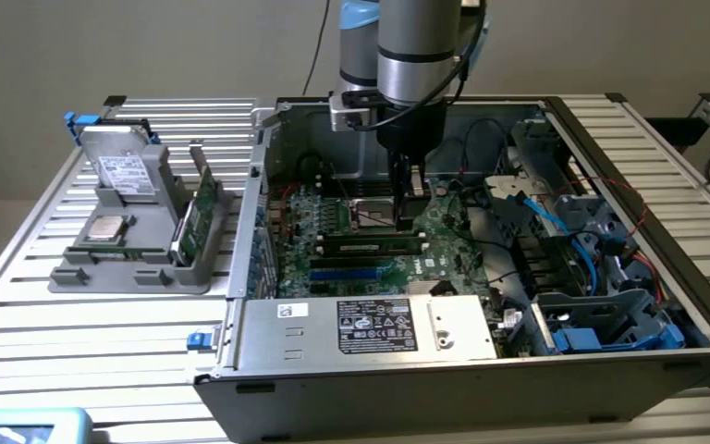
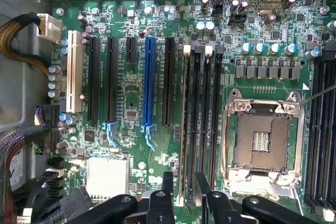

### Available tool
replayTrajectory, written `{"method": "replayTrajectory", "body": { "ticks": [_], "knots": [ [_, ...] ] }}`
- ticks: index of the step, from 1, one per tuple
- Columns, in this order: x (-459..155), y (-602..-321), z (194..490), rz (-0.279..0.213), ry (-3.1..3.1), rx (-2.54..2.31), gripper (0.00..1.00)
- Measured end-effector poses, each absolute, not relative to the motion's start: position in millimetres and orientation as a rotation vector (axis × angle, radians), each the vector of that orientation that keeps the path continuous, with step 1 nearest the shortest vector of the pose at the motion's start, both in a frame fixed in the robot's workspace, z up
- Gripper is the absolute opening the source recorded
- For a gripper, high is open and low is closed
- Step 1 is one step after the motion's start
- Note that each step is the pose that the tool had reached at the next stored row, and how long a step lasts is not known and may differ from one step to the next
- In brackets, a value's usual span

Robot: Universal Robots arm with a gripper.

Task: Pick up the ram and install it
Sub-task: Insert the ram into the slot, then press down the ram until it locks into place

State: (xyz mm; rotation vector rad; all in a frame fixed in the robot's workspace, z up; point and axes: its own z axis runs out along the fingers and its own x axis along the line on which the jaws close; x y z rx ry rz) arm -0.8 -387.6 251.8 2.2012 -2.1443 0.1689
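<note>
**Spread above the memory slots**

At the exterior view's left, a gray holder (image 1: 133,270) sits on the desk (image 1: 34,314), carrying upright green cards (image 1: 203,208). Further right stands the open computer case (image 1: 368,379), and I reach down inside it over the motherboard (image 1: 330,222). The ram (image 1: 373,247) (image 2: 185,129) sits on edge in a black slot, just beside my fingertips. My end effector (image 1: 407,220) (image 2: 185,182) hangs spread there, pinching nothing.

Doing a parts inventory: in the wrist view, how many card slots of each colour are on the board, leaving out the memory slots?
White slots: 1
Blue slots: 1
Black slots: 4, one of them short
Total: 6
</note>
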Motion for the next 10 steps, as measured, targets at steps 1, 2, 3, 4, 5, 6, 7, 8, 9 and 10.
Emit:
{"method": "replayTrajectory", "body": {
  "ticks": [1,2,3,4,5,6,7,8,9,10],
  "knots": [
    [-0.8,-387.6,251.8,0.168,-2.145,2.202,0.30],
    [-0.8,-387.6,251.8,0.167,-2.145,2.202,0.30],
    [-0.8,-387.6,251.8,0.166,-2.146,2.203,0.30],
    [-0.8,-387.6,251.8,0.164,-2.147,2.203,0.30],
    [-0.8,-387.6,251.8,0.163,-2.147,2.204,0.30],
    [-0.8,-387.6,251.8,0.162,-2.148,2.204,0.30],
    [-0.8,-387.6,251.8,0.161,-2.148,2.205,0.29],
    [-0.8,-387.6,251.8,0.160,-2.149,2.206,0.29],
    [-0.8,-387.6,251.8,0.159,-2.149,2.206,0.22],
    [-0.8,-387.6,251.8,0.159,-2.149,2.206,0.15]
  ]
}}
